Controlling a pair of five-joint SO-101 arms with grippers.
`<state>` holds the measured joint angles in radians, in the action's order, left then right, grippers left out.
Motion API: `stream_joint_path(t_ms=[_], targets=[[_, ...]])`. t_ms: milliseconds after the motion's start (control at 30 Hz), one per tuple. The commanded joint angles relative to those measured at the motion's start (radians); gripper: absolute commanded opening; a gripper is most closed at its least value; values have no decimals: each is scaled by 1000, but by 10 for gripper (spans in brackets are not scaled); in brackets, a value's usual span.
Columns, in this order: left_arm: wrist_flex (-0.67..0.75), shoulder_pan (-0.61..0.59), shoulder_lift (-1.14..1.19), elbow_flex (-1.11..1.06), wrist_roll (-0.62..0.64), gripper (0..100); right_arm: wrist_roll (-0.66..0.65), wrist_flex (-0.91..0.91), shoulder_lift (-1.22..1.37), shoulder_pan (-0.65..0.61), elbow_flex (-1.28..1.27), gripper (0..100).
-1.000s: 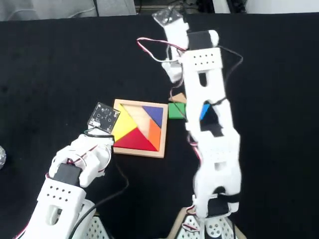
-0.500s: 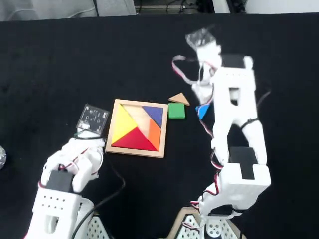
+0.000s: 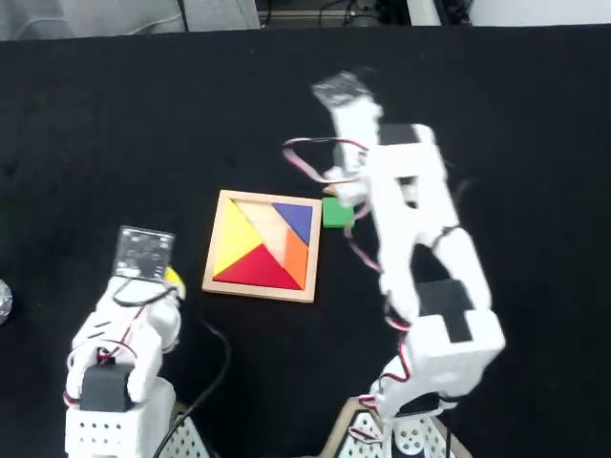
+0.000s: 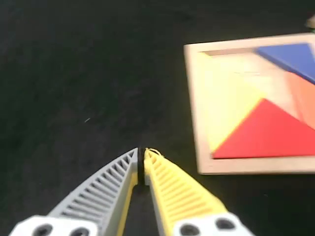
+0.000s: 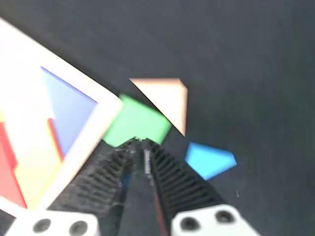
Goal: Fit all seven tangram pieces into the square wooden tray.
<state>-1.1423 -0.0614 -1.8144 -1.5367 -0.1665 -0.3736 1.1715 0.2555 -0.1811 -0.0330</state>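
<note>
The square wooden tray (image 3: 221, 198) lies at mid-table holding a yellow triangle (image 3: 235, 239), a red triangle (image 3: 260, 268), a blue triangle (image 3: 298, 219) and an orange piece (image 3: 298, 256); bare wood shows between them. A green square (image 3: 336, 213) lies just right of the tray. In the right wrist view the green square (image 5: 136, 125), a tan triangle (image 5: 166, 100) and a light blue piece (image 5: 209, 160) lie loose beside the tray rim (image 5: 93, 132). My right gripper (image 5: 143, 144) is shut and empty, its tips at the green square's edge. My left gripper (image 4: 141, 153) is shut and empty, left of the tray (image 4: 193, 105).
The table is covered in black cloth. The right arm (image 3: 410, 219) stretches from the front edge over the loose pieces and hides most of them from above. The left arm (image 3: 119, 348) sits at the front left, apart from the tray.
The left arm has drawn back from the tray's left edge toward the front left. The right arm swung right, then back left over the loose pieces.
</note>
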Motion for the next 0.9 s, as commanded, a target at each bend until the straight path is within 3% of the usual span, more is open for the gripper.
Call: stream_joint_path(t_ms=[0, 200, 400, 567, 867], targets=[[9, -71, -11, 1, 18, 30, 54, 94, 93, -64, 156, 11], [3, 31, -9, -21, -15, 30, 100, 190, 226, -29, 208, 11], [-12, 165, -9, -39, -37, 30, 101, 94, 145, -66, 41, 11], [-11, 170, -9, -47, -38, 30, 101, 28, 176, -89, -1, 11], [-11, 168, -9, -50, -38, 30, 72, 21, 274, -109, 197, 11]])
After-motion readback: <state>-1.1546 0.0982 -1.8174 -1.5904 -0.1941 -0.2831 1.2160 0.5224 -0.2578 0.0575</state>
